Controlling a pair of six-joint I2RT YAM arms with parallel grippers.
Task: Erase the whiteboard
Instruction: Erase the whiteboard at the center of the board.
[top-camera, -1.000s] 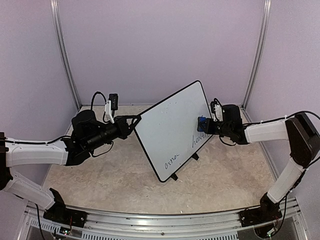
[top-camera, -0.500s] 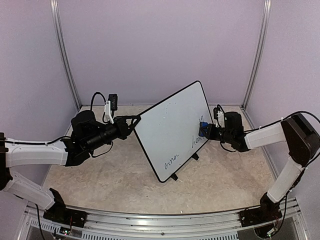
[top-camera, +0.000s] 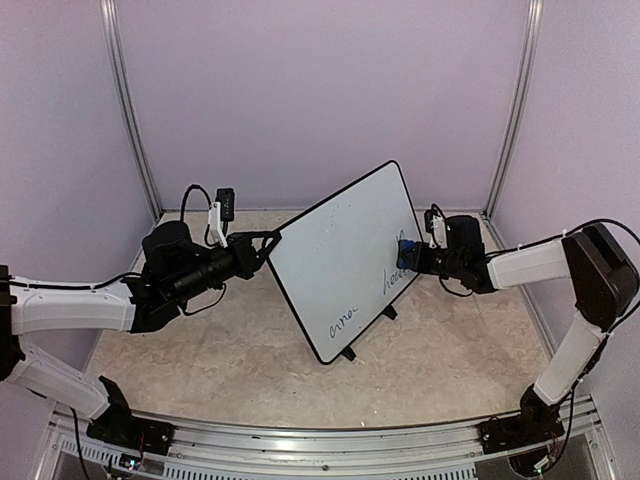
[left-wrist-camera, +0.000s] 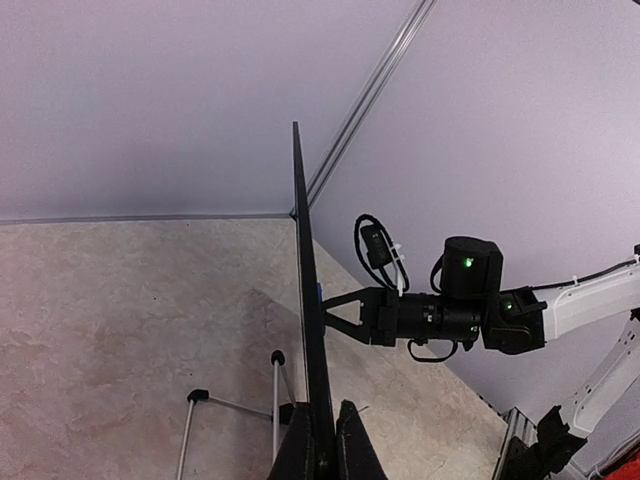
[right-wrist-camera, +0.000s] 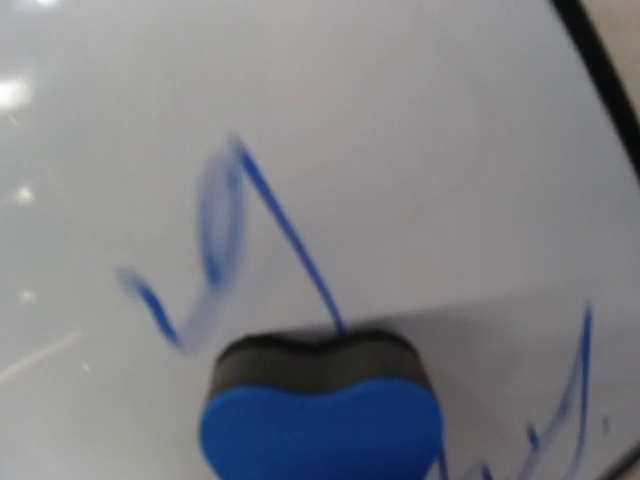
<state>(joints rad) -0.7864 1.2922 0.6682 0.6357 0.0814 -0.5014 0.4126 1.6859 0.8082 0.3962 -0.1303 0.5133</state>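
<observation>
My left fingers (top-camera: 262, 241) are clamped together on the thin black rim of the whiteboard (top-camera: 345, 262). In the left wrist view the board (left-wrist-camera: 305, 300) runs edge-on straight up from between those fingers (left-wrist-camera: 300, 452), one pad on each face.

The board stands on the table (top-camera: 230, 340), reaching from my left fingers across to my right fingers (top-camera: 416, 258) with its glossy white face turned toward the arm bases. Its black stand feet (top-camera: 347, 352) rest on the table below and between the two sets of fingers. From the left wrist, the thin legs of the stand (left-wrist-camera: 235, 405) show just to the left of the fingers.

My right fingers are closed on the black-and-blue eraser (top-camera: 404, 252), which sits at their tips against the board's face, near its right edge. In the right wrist view the eraser (right-wrist-camera: 320, 415) fills the lower middle of the frame, blue body nearest the camera and the dark pad toward the board. It looks pressed to the surface, though the view is blurred. A blue stroke runs down and disappears under the pad's top edge. More blue marks lie to the lower right of it.

From above, handwriting (top-camera: 343, 322) remains along the board's lower edge, below the right fingers, in two separate groups.
</observation>
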